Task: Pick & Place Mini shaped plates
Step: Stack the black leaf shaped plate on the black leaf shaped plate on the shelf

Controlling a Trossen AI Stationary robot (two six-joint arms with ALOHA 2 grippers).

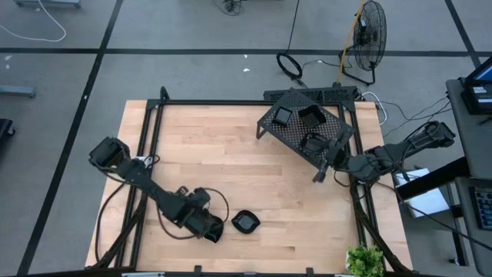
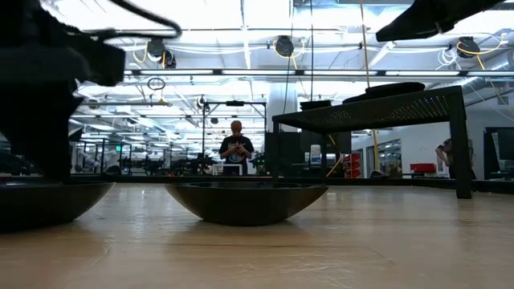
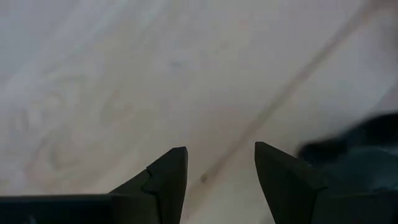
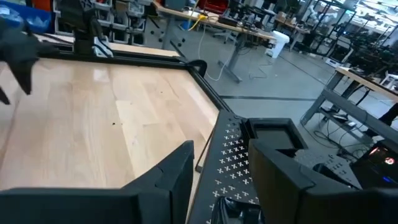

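Your left gripper [image 1: 215, 231] sits low near the table's [image 1: 231, 177] front edge with its fingers [image 3: 168, 180] spread and nothing between them; only bare wood shows in the gap; a mini plate [image 1: 245, 222] lies on the table just beside it, toward the middle, so this looks like the pick; slide across until the rim sits between the fingers, come down squarely, and close on the raised rim, not the glossy bowl, which would likely slip. Your right gripper [image 1: 319, 174] hovers at the near edge of the perforated rack [image 1: 304, 127], jaws apart and empty; several plates [image 1: 310, 117] already rest on the rack; keep that arm clear of them while the left arm works.
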